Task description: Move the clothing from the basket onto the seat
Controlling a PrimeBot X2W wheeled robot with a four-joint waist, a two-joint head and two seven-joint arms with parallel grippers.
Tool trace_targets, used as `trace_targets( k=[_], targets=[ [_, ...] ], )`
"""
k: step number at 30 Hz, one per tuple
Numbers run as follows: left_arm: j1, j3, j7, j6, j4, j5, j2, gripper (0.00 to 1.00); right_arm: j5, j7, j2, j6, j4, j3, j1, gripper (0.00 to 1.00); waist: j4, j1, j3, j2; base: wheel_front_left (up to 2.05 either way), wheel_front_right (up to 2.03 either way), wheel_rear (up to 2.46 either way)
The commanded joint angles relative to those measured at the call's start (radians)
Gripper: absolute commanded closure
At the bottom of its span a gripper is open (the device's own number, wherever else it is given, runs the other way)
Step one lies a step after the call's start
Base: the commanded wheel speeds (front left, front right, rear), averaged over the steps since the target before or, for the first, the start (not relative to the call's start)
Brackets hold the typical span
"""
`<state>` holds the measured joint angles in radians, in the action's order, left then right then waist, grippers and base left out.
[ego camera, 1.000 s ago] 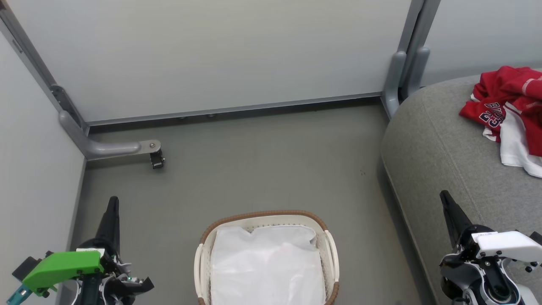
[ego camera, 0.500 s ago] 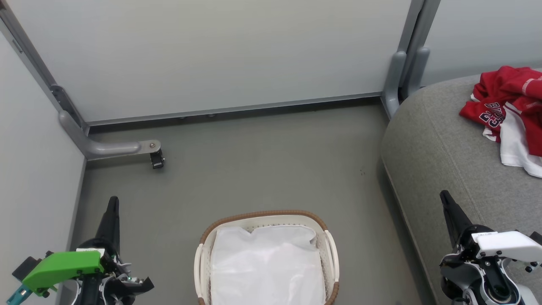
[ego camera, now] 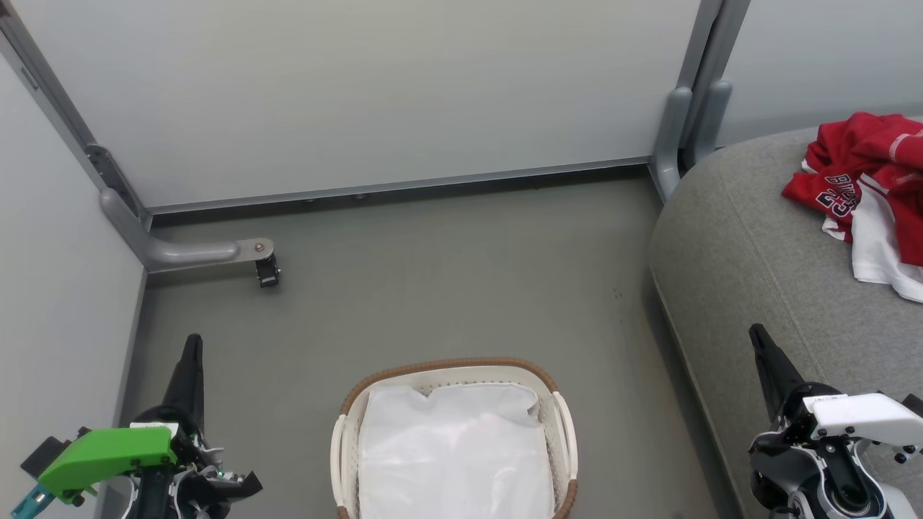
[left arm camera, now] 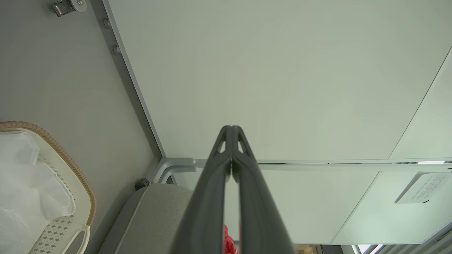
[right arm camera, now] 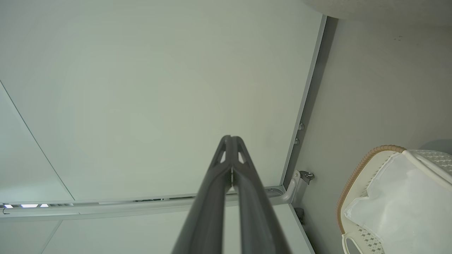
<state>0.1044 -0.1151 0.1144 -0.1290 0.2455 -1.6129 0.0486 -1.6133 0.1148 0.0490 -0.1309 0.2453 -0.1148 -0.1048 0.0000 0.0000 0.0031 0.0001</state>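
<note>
Red fabric marks the clothing (ego camera: 858, 173): it lies bunched on the seat (ego camera: 750, 274), toward the seat's far right side. One piece shows dark lettering with white trim, and a white panel spreads from the heap toward the seat's nearer edge. The grey woven seat curves down to the floor (ego camera: 433, 288) along a stitched seam.

Left of the seat and apart from it, the basket (ego camera: 451, 364) stands on the floor at the near edge. A plain white sheet (ego camera: 454, 447) lies crumpled across its inside, under the brown woven rim.

The right gripper (ego camera: 755, 330) hangs above the seat's near left edge, its two dark fingers pressed tip to tip, closed on themselves. The left gripper (ego camera: 193, 339) is over the floor's left edge, beside the pale wall panel (ego camera: 65, 303), and its fingers likewise meet at the tips. Beyond it, a grey bracket with a small caster (ego camera: 267, 272) sits near the floor's far left corner.
</note>
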Motion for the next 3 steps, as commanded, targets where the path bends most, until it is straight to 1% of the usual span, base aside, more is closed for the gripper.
trace_targets(
  k=[1,3],
  targets=[
    [0.01,-0.001,0.003,-0.005,-0.001,0.001,0.003,1.0,0.003,0.003,0.003,0.0,-0.002,-0.002,-0.008,1.0,0.0,0.0,0.0,-0.0001,0.0,0.0,0.0],
    [0.01,-0.001,0.003,-0.005,-0.001,0.001,0.003,1.0,0.003,0.003,0.003,0.0,-0.002,-0.002,-0.008,1.0,0.0,0.0,0.0,-0.0001,0.0,0.0,0.0]
  ],
)
